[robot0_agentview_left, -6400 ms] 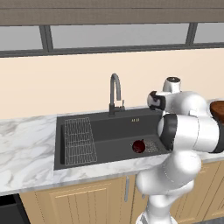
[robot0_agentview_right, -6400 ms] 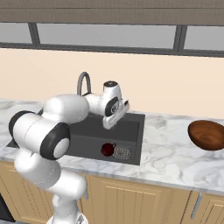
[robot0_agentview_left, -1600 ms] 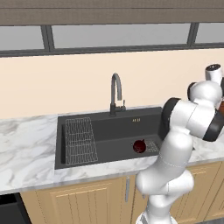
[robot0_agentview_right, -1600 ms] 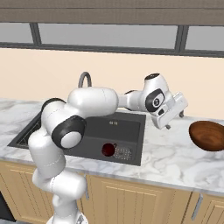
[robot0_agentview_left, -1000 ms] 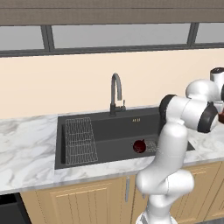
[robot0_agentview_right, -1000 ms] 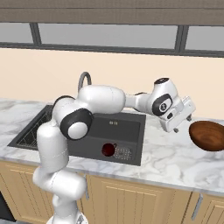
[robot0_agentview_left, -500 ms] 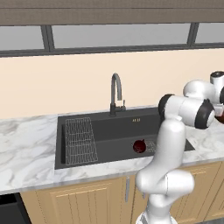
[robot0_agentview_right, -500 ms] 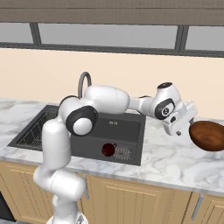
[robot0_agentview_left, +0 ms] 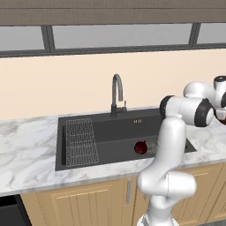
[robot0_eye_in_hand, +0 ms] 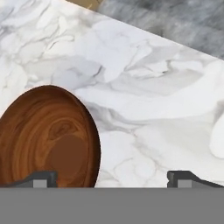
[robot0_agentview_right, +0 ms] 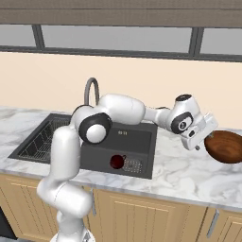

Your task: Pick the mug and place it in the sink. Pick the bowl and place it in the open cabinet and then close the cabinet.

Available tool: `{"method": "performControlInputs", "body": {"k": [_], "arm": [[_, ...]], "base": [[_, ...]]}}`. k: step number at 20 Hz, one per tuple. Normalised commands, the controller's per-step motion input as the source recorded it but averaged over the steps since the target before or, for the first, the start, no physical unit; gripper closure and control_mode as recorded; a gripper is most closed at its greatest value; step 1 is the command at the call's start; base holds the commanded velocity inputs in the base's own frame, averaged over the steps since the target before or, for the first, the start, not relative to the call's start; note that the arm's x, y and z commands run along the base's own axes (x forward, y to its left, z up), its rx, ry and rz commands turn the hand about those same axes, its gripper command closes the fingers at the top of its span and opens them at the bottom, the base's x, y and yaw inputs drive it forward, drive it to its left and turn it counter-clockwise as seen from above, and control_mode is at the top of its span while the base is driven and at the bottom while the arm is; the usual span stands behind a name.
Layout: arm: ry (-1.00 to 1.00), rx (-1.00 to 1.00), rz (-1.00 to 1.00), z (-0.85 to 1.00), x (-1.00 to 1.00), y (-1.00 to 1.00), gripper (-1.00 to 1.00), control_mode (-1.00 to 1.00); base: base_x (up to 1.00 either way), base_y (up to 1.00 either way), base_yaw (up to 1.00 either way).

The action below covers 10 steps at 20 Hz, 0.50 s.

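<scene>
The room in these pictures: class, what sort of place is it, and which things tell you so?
A kitchen, computer-rendered. The clues: a dark sink with a curved faucet set into a marble counter, wooden cupboards beneath, and a wooden bowl on the counter.

- No text, label, brand, number or sign can be read on any surface in the three views.
</scene>
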Motion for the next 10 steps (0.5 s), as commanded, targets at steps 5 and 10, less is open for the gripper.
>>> {"method": "performControlInputs", "body": {"k": [5, 10], "arm": [[0.00, 0.00, 0.00, -0.22, 0.10, 0.00, -1.00, -1.00], [0.00, 0.00, 0.00, -0.26, 0.15, -0.03, -1.00, -1.00]], "base": [[0.00, 0.00, 0.00], [0.00, 0.00, 0.00]]}}
